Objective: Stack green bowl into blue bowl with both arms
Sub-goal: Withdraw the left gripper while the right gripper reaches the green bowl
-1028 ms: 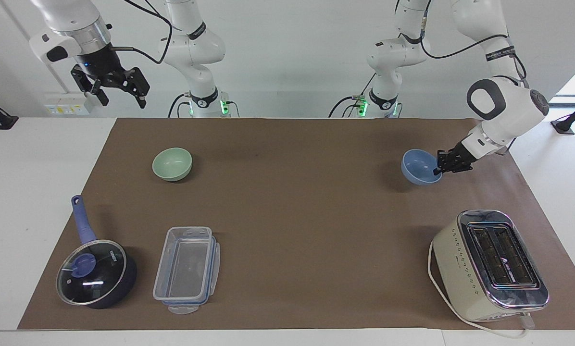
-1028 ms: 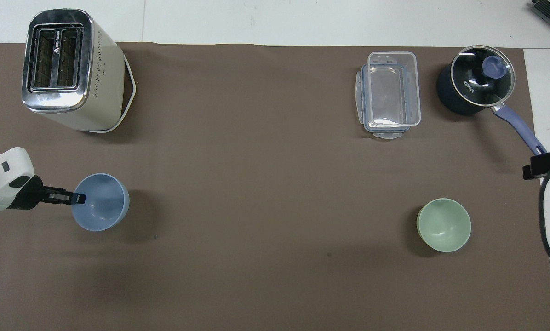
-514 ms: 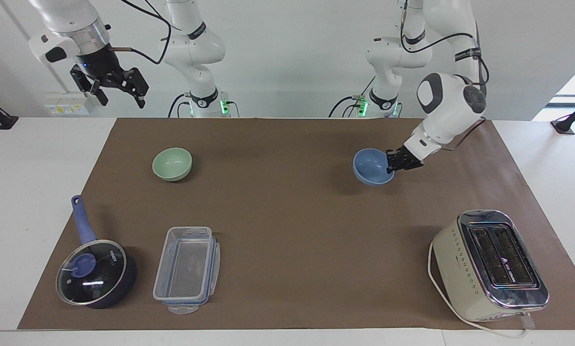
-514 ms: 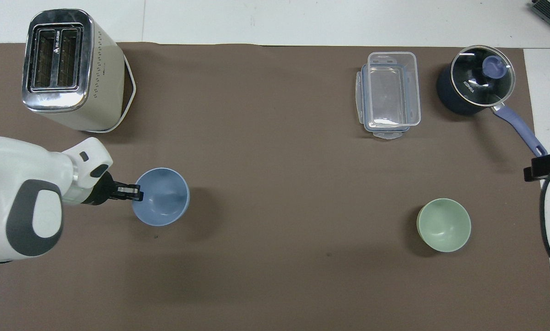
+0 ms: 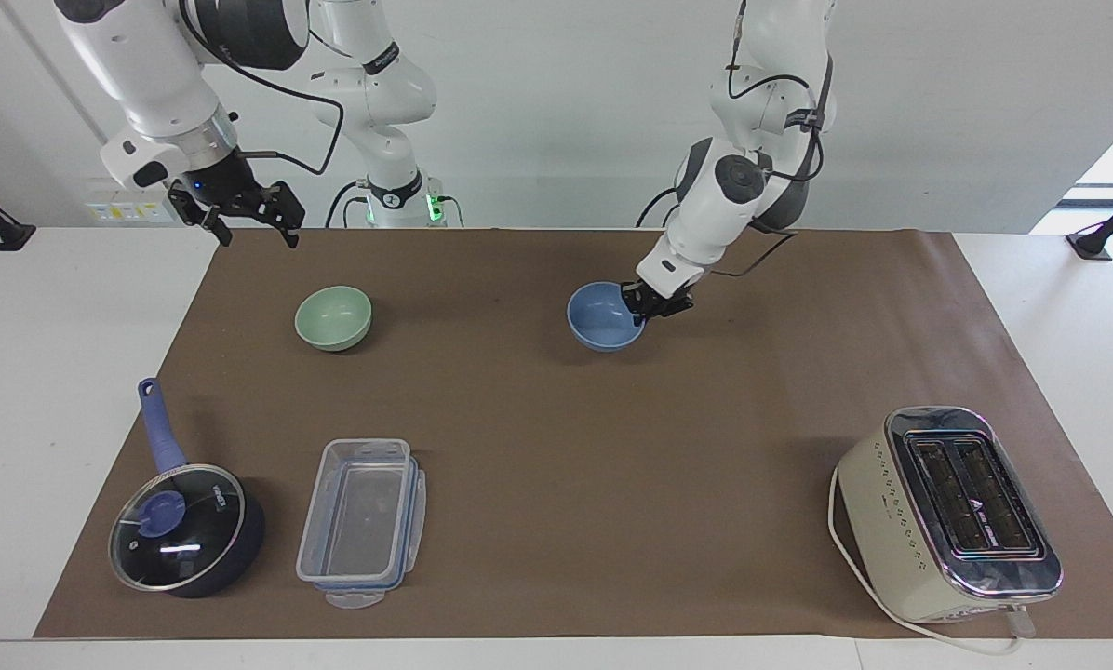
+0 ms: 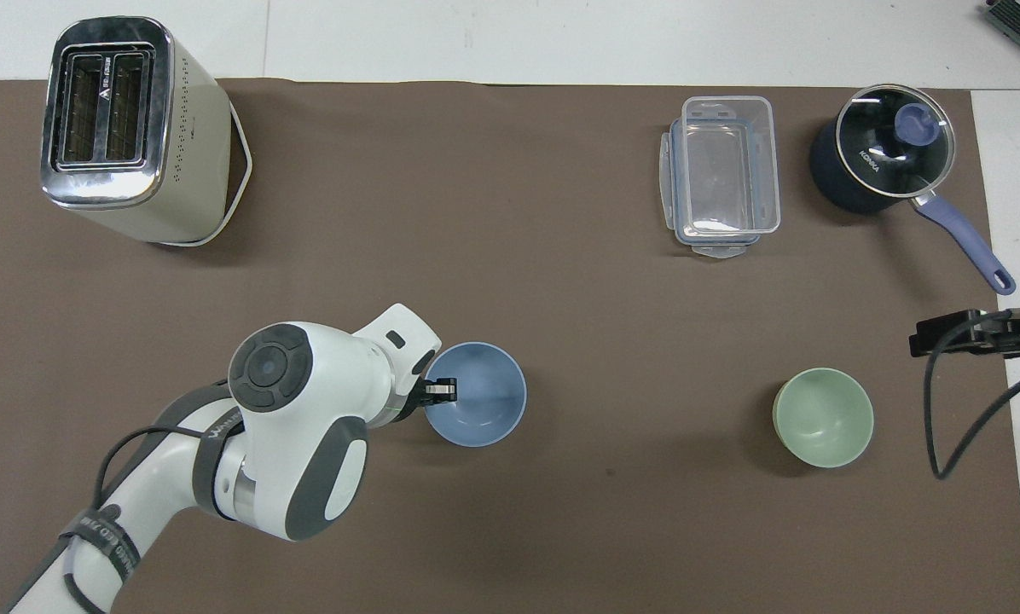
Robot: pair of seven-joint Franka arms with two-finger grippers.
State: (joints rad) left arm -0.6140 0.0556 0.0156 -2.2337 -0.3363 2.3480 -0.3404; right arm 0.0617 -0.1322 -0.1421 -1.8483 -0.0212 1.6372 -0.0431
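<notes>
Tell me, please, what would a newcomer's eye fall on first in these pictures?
Most likely the left gripper, shut on the rim of the blue bowl near the middle of the brown mat. Next, the green bowl sitting alone toward the right arm's end, with the right gripper open in the air.

text: KONKA | on: saucepan lid [image 6: 894,136] (white print) | else: none legible

Robotics laboratory. Two white robot arms [image 5: 733,177] are mounted at a white counter [image 5: 54,316] covered by a brown mat [image 5: 556,437], against bare white walls. Kitchen items, including a toaster [image 5: 947,512] and saucepan [image 5: 184,526], serve as test props.
</notes>
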